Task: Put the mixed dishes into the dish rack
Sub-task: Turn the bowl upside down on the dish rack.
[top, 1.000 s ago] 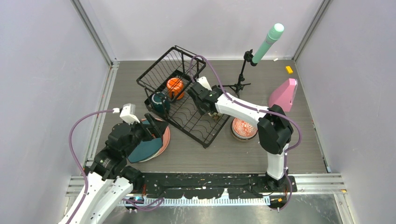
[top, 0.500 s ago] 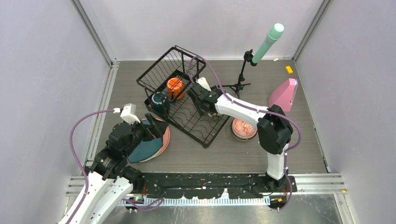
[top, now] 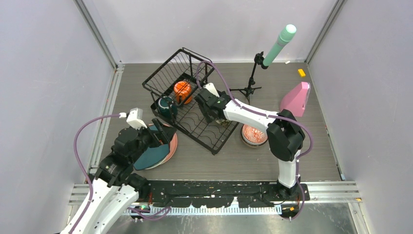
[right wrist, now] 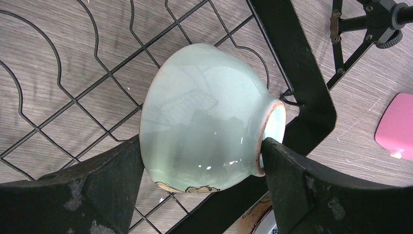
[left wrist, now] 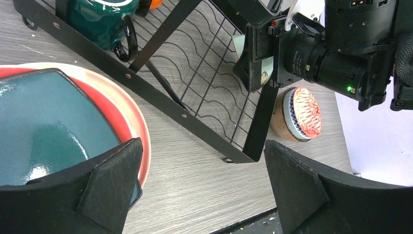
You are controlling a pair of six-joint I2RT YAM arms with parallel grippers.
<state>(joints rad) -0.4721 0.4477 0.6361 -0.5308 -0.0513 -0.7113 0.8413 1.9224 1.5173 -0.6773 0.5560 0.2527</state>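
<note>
1. The right gripper (top: 215, 114) has opened around a glossy mint-green ceramic bowl (right wrist: 204, 131), one finger at the rim side and the other against the foot ring. The bowl lies on its side, probably so it can stand on edge between wires.
2. The bowl is over the wavy floor of the large black wire dish rack (left wrist: 156, 96), mid-frame in the overhead view. Whether it touches the wires I cannot tell.
3. In the right wrist view the rack's thick corner frame runs just right of the bowl's foot, and a black tripod stand (right wrist: 370, 29) lies beyond it. The open slots are at upper left, so that is the room to shift.
4. A dark green mug (top: 167, 107) and an orange mug (top: 182, 88) sit at the basket end, apart from the bowl.
5. The left gripper (left wrist: 202, 180) is spread wide and empty. It hovers over a dark teal plate (left wrist: 44, 126) stacked on a reddish plate (left wrist: 119, 119) at lower left, likely the next pick.
6. A red-and-blue patterned bowl (top: 254, 134) sits on the table (top: 195, 165) just outside the rack's right corner.
</note>
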